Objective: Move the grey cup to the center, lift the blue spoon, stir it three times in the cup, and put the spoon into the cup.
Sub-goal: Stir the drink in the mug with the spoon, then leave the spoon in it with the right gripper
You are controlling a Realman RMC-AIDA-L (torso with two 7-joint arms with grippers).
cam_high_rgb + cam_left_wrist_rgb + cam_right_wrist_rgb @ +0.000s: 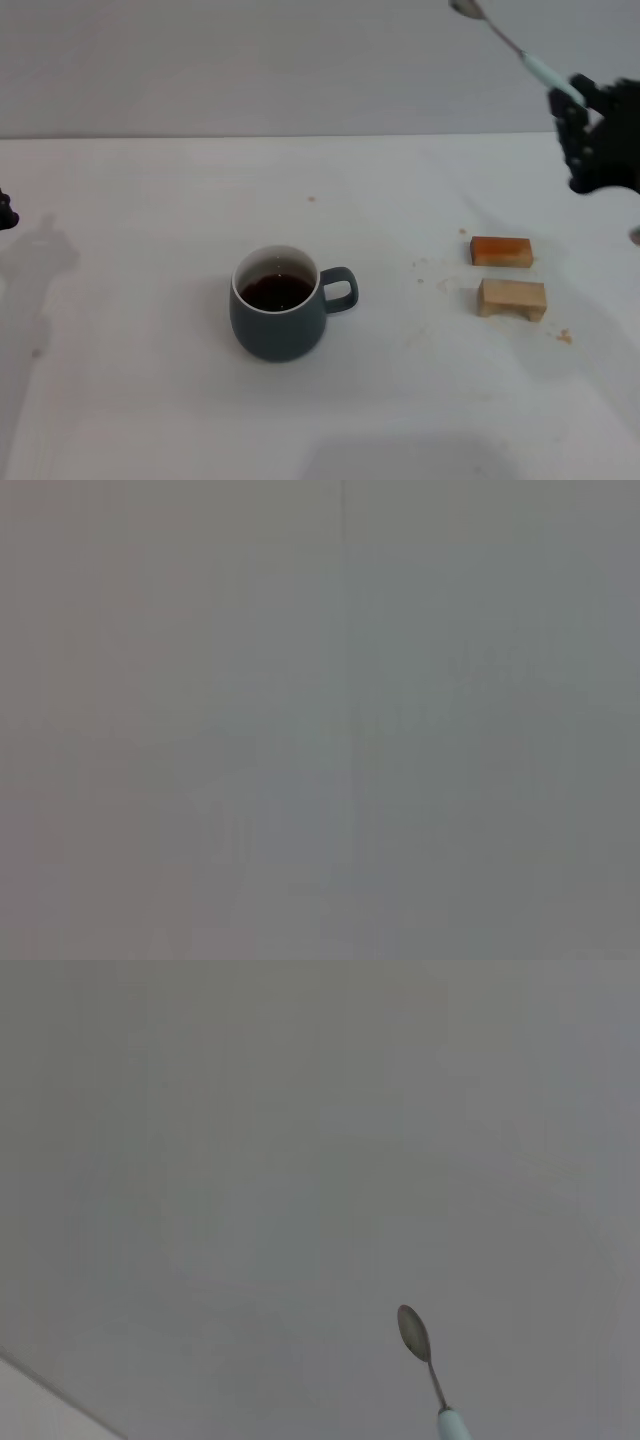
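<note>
The grey cup (281,314) stands near the middle of the white table, handle to the right, with dark brown liquid inside. My right gripper (585,110) is raised at the upper right, well above and to the right of the cup, shut on the pale blue handle of the blue spoon (520,50). The spoon points up and to the left, its metal bowl high against the wall. The right wrist view shows the spoon's bowl and neck (418,1345) against the grey wall. My left gripper (6,212) is only a dark tip at the left edge.
Two small wooden blocks lie right of the cup: an orange-brown one (501,251) and a paler one (512,298) in front of it. Crumbs are scattered around them. The left wrist view shows only a blank grey surface.
</note>
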